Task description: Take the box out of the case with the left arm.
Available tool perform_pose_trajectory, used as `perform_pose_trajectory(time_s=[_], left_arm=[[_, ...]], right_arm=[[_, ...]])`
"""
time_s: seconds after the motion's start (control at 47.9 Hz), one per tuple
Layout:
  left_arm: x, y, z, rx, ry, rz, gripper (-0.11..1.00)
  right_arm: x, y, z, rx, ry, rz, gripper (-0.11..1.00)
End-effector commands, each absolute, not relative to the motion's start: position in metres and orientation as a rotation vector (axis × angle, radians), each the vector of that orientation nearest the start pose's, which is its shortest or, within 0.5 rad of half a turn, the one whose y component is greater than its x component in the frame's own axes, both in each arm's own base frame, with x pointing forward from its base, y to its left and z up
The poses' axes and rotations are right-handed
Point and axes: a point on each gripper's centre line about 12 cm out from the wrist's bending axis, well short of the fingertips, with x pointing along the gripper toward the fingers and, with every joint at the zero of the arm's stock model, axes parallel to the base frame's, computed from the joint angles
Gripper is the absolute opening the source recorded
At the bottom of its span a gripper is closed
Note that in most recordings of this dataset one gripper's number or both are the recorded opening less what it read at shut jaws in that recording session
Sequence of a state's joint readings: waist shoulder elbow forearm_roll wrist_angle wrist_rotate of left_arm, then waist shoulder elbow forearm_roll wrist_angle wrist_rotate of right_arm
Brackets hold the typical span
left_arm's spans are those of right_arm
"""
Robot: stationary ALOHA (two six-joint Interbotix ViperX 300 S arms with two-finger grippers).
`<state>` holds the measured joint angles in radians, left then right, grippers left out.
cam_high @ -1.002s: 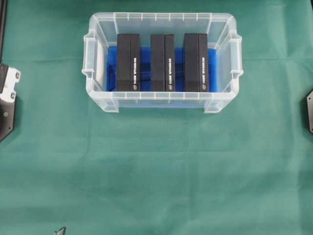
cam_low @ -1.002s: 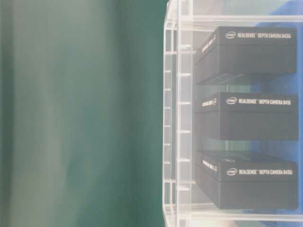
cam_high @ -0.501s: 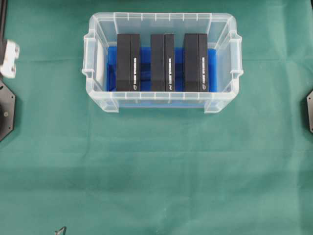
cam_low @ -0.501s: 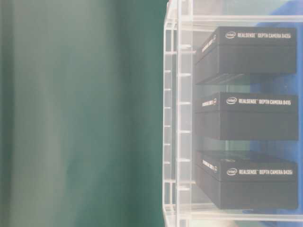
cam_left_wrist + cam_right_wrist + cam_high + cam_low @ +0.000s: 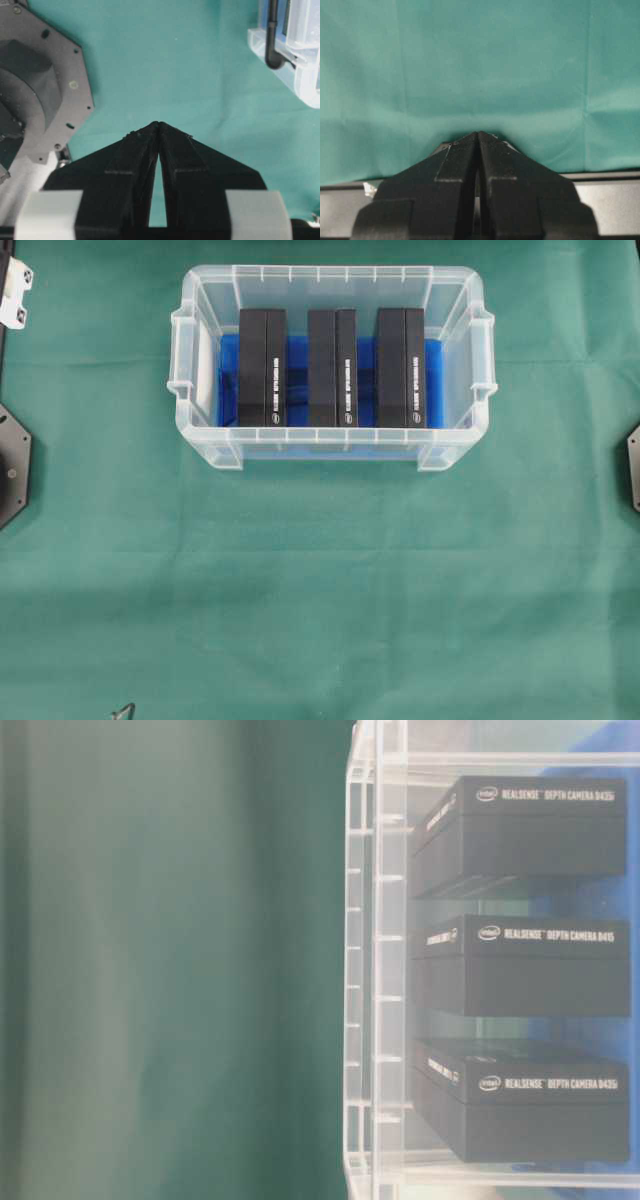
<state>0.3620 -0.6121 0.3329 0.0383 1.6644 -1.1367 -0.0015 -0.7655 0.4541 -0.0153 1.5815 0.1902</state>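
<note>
Plainly, three black boxes (image 5: 525, 955) labelled "Intel RealSense Depth Camera" stand inside the clear case (image 5: 330, 445); left hand (image 5: 158, 125) closed, empty.

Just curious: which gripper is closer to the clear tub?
Left. The left gripper has the tub's corner in its view; the right gripper sees only green cloth and the table's metal edge.

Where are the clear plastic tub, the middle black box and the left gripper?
clear plastic tub (image 5: 330, 437), overhead view, near rim
middle black box (image 5: 332, 368), overhead view, top face
left gripper (image 5: 158, 123), left wrist view, closed fingertips
</note>
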Motion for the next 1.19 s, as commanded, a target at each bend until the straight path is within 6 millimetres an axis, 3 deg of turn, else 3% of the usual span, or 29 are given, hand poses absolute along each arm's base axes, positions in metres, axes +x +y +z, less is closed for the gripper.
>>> perform_pose_trajectory(time_s=[0.0, 0.23, 0.313, 0.501, 0.585, 1.169], left_arm=[[0.1718, 0.071, 0.3758, -1.156, 1.038, 1.097, 0.0], [0.1722, 0.0709, 0.3714, -1.161, 1.05, 1.108, 0.03], [0.1721, 0.0709, 0.3705, -1.165, 1.051, 1.112, 0.2], [0.1715, 0.0707, 0.3688, -1.176, 1.048, 1.124, 0.75], [0.172, 0.0709, 0.3686, -1.178, 1.047, 1.126, 0.89], [0.1719, 0.0708, 0.3686, -1.177, 1.049, 1.126, 0.9]], right_arm=[[0.157, -0.0028, 0.3693, 0.154, 1.25, -0.14, 0.0], [0.1569, -0.0053, 0.3688, 0.14, 1.249, -0.159, 0.0], [0.1567, -0.0061, 0.3688, 0.137, 1.25, -0.164, 0.0], [0.1567, -0.0059, 0.3688, 0.136, 1.251, -0.162, 0.0], [0.1567, -0.0059, 0.3693, 0.136, 1.249, -0.162, 0.0], [0.1566, -0.0059, 0.3692, 0.136, 1.251, -0.162, 0.0]])
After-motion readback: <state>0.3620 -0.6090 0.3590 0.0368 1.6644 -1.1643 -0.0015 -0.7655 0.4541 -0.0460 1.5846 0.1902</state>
